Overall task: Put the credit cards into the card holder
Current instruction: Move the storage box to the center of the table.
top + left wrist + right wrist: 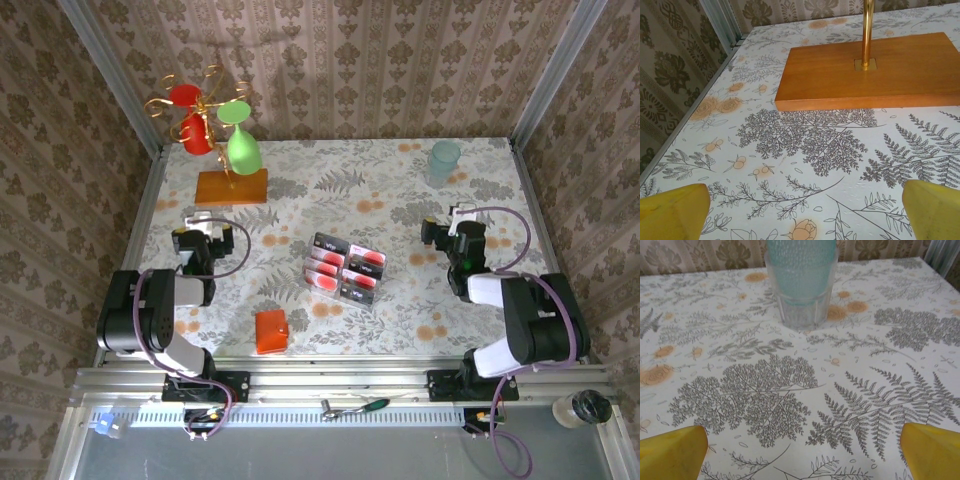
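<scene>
Several credit cards (343, 268), black and pale pink with red marks, lie packed together at the table's middle. The card holder (271, 331), a small orange-red square wallet, lies folded near the front edge, left of centre. My left gripper (203, 226) moves above the table at the left side, open, its yellow fingertips (672, 210) wide apart over bare cloth. Over at the right, my right gripper (462, 216) is open too, and yellow fingertips (932, 452) frame nothing but tablecloth. Both grippers are well apart from the cards and the wallet.
A flat orange wooden block (231, 186) (870, 70) with a gold wire stand holding red and green glasses (243, 148) sits back left, just ahead of my left gripper. A pale teal tumbler (444, 162) (800, 282) stands back right. Patterned walls enclose the table.
</scene>
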Controlling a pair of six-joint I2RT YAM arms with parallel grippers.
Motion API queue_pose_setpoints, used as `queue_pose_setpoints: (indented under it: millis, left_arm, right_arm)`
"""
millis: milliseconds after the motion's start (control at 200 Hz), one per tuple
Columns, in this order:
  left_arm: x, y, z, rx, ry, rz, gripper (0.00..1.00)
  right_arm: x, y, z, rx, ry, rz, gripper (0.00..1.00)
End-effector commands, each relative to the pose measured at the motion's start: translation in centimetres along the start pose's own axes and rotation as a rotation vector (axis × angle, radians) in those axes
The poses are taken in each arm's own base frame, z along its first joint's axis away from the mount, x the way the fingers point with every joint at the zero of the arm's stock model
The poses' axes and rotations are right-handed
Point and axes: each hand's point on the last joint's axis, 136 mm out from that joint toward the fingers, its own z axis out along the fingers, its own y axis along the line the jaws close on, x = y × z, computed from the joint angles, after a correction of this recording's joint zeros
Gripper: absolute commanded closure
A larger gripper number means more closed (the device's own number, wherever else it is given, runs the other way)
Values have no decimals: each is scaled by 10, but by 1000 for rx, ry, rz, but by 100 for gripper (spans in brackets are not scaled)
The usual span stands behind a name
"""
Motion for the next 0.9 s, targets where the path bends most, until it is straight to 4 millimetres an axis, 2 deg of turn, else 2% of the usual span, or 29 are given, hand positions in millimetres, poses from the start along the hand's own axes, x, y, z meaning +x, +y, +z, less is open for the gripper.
queue_pose_setpoints:
  millis: [0,110,200,260,345,420,485,635,780,895]
  left_arm:
    - [-16,7,-6,-26,-44,-32,0]
    - [-27,13,-15,-49,-52,-37,0]
    - [-39,21,-21,-85,-47,-47,0]
    - [-51,26,-28,-112,-44,-66,0]
    - [-69,31,-39,-131,-19,-132,0]
    - [-79,28,-50,-103,27,-198,0]
    - [-83,17,-59,-59,52,-223,0]
    - [-81,-7,-76,22,88,-235,0]
    - [-79,-17,-84,47,125,-234,0]
    - [-80,-21,-86,60,141,-264,0]
  right_arm:
    - [-18,-9,-6,58,-6,10,0]
    - [-31,-21,-13,138,62,83,0]
    - [-34,-35,-24,232,150,292,0]
    - [-38,-29,-28,198,197,366,0]
    - [-44,12,-32,-30,252,371,0]
    - [-43,56,-47,-240,292,353,10]
    - [-36,94,-70,-367,332,289,14]
    - [3,166,-133,-548,450,98,17]
    - [36,209,-189,-670,517,17,19]
    - [61,235,-212,-727,564,-20,19]
